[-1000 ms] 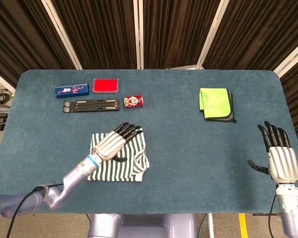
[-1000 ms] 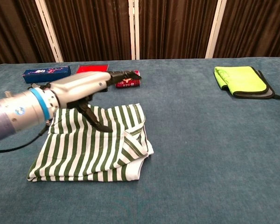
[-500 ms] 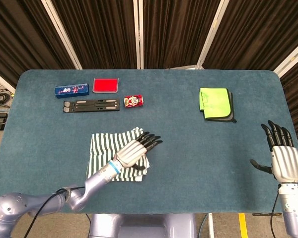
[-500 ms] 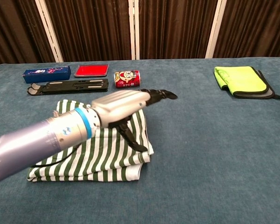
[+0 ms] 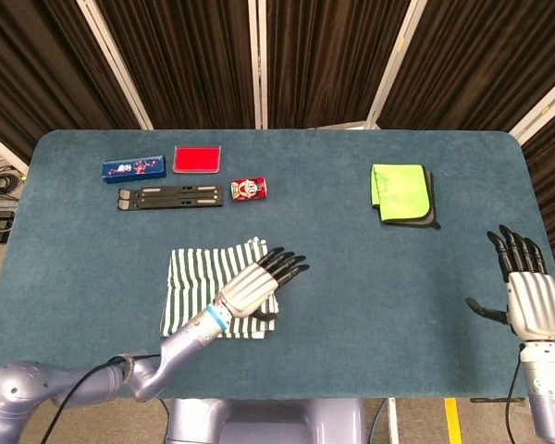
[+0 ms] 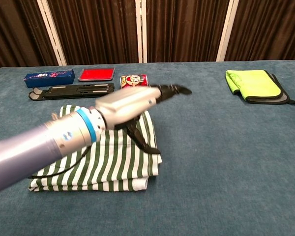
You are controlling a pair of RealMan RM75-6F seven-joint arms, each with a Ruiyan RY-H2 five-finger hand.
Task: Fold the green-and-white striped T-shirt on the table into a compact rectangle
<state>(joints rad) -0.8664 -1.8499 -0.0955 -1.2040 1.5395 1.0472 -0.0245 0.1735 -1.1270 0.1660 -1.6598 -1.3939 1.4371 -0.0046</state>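
Striped green-and-white T-shirt [image 5: 199,286] lies folded near table [image 5: 351,277] front, left of centre. Head view: left hand [image 5: 255,285] flat over its right edge, fingers straight and spread, holding nothing; right hand [image 5: 527,294] upright at far right edge, fingers apart, empty. Chest view: left hand [image 6: 130,104] above shirt [image 6: 88,160], thumb [image 6: 142,142] pointing down at fabric; contact unclear.

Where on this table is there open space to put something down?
The widest bare stretch lies between the striped T-shirt and the right hand, below the yellow-green cloth. The middle back, between the red can and that cloth, is also bare. The back left is crowded around the black stand.
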